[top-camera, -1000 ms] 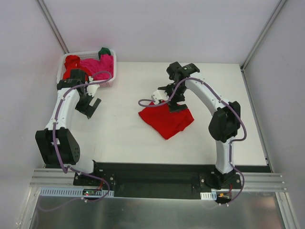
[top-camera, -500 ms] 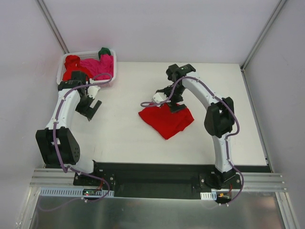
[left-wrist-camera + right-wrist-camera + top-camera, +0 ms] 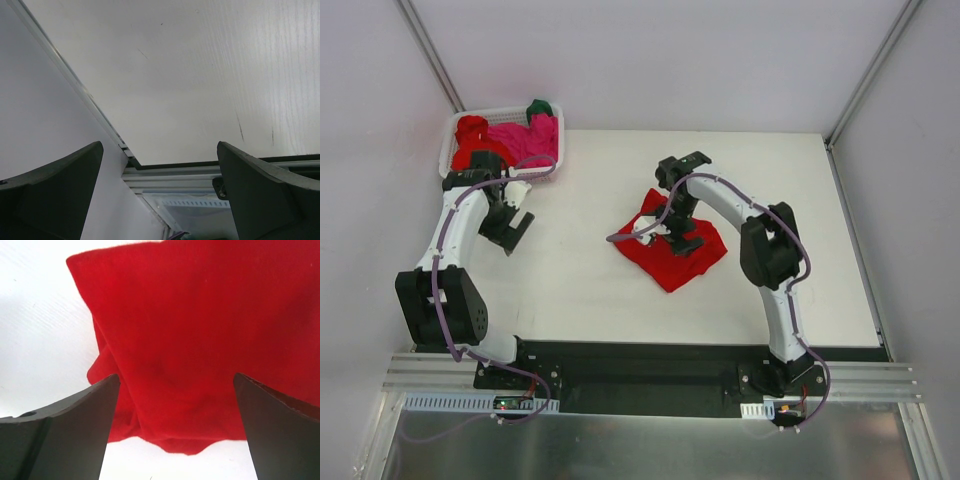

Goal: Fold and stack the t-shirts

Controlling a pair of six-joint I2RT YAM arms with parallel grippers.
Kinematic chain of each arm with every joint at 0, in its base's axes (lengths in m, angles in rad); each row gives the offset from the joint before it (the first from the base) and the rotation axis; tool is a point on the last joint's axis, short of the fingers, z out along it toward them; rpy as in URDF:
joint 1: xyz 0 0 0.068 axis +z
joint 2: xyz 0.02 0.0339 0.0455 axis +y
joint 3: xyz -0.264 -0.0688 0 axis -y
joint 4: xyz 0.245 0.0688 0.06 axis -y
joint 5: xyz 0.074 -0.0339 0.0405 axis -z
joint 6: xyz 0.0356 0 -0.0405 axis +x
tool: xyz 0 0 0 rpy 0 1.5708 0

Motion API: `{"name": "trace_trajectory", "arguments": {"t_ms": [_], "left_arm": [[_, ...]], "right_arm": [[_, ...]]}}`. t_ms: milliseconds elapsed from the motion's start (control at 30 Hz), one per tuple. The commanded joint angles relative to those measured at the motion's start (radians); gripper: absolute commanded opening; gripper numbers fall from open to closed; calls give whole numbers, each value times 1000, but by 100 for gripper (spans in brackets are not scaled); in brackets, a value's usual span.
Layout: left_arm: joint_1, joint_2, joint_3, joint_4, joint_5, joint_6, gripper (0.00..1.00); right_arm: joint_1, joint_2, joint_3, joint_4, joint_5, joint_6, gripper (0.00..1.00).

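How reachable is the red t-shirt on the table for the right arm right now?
Probably yes. The right gripper hangs open directly above the red t-shirt, which lies on the table with nothing on top, so a straight drop looks free.

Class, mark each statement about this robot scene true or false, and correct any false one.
1. A red t-shirt lies on the table beneath the right gripper. True.
2. The right gripper is shut on that shirt. False: its jaws stand open and hold nothing.
3. The white basket holds red, pink and green cloth. True.
4. The left gripper is open. True.
5. The left gripper holds a pink shirt. False: it is empty, over bare table.
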Motion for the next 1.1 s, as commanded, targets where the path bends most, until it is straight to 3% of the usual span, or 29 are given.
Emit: {"name": "trace_trajectory", "arguments": {"t_ms": [0, 667, 833, 1067], "left_arm": [[-2, -8, -2, -15, 8, 13, 99], [-2, 27, 15, -11, 25, 7, 99], [-1, 36, 30, -11, 21, 10, 99], [-2, 55, 56, -11, 25, 5, 99]], "right_arm": [[14, 14, -18, 15, -31, -856, 100], [54, 74, -143, 374, 137, -662, 100], [87, 127, -26, 287, 220, -458, 100], [97, 181, 127, 37, 276, -172, 100]]}}
